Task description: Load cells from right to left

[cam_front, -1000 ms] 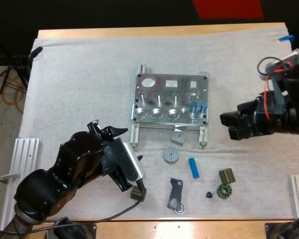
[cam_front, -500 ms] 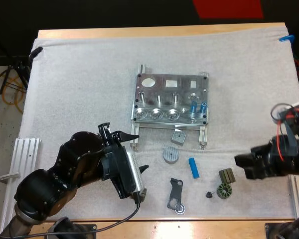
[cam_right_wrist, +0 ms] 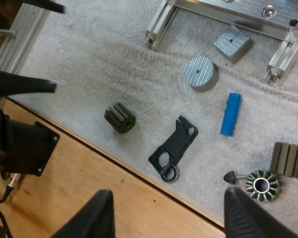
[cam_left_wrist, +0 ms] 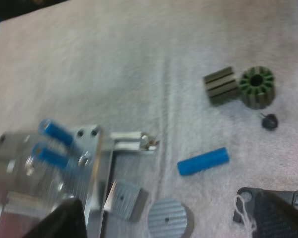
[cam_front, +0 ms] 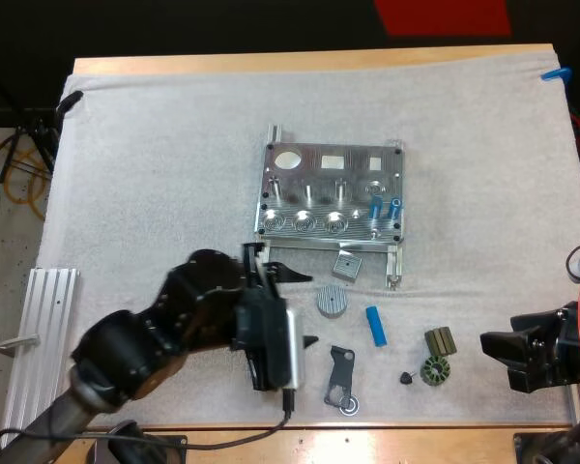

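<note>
Left fingers (cam_left_wrist: 64,220) wide apart, clamped on nothing, hanging just left of the ribbed round disc (cam_front: 332,301) and the square grey block (cam_front: 346,265) near the middle of the mat (cam_front: 155,174). Left gripper (cam_front: 306,307) just beside that disc, on its left, in front of the metal fixture (cam_front: 331,191). Right fingers (cam_right_wrist: 92,215) apart too and empty, above the mat's right side. Right gripper (cam_front: 500,356) high over the mat's near right corner, well apart from the fixture.

Two blue cylinders (cam_front: 375,206) upright, side by side, at the fixture's near right corner, with three round sockets in the same row to their left. Loose blue cylinder (cam_front: 375,326) flat on the mat between the disc and the grooved block (cam_front: 441,340), touching neither. Green toothed ring (cam_front: 433,371) just beside the grooved block, toward the near edge. Small black cone (cam_front: 406,378) just left of the ring. Black bracket (cam_front: 340,377) flat, close to the near edge, in front of the disc. Dark grooved cylinder (cam_right_wrist: 120,118) left of the bracket, by the same edge. Aluminium rail (cam_front: 39,319) along the mat's left edge, toward the near corner.
</note>
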Tool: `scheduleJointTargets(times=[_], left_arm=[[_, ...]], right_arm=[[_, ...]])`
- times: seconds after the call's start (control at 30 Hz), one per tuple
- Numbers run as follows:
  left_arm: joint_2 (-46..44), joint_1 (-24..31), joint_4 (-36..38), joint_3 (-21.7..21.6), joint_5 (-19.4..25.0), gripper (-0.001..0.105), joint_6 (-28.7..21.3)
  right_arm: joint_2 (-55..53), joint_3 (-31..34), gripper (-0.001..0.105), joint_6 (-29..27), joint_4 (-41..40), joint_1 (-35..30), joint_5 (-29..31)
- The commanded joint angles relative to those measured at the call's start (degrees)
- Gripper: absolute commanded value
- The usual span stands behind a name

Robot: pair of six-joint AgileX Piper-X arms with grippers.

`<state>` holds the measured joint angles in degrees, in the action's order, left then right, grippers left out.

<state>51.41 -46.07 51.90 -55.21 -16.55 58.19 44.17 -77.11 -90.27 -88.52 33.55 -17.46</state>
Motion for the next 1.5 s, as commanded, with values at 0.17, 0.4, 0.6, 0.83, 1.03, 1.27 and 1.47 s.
scheduleJointTargets(times=[0.17,0.4,0.6,0.83,1.03,1.27,1.47], left_arm=[[5.96,-4.22,-5.16,0.04,1.61,0.067,-10.85],[13.13,-4.25,-5.98,0.04,1.46,0.067,-26.53],[19.05,-4.25,-8.76,0.04,1.46,0.067,-28.90],[25.21,-4.25,-13.35,0.04,1.75,0.067,-41.03],[31.84,-4.25,-13.70,0.04,1.90,0.067,-52.24],[37.62,-4.25,-18.15,0.04,1.54,0.067,-57.39],[41.46,-4.25,-22.71,0.04,1.57,0.067,-57.39]], right_arm=[[-0.72,0.77,0.048,-0.20,-2.34,-0.21,-0.23],[-0.72,0.77,0.048,-1.92,-2.34,-0.21,1.00],[-0.72,0.77,0.048,-2.18,-2.34,-0.21,2.48],[-0.72,0.77,0.048,-2.50,-2.23,-0.21,2.47],[-0.72,0.77,0.048,-2.50,-2.23,-0.21,2.47],[-0.72,0.77,0.048,-2.54,-2.23,-0.21,2.47],[-0.72,0.77,0.048,-2.54,-2.23,-0.21,2.47]])
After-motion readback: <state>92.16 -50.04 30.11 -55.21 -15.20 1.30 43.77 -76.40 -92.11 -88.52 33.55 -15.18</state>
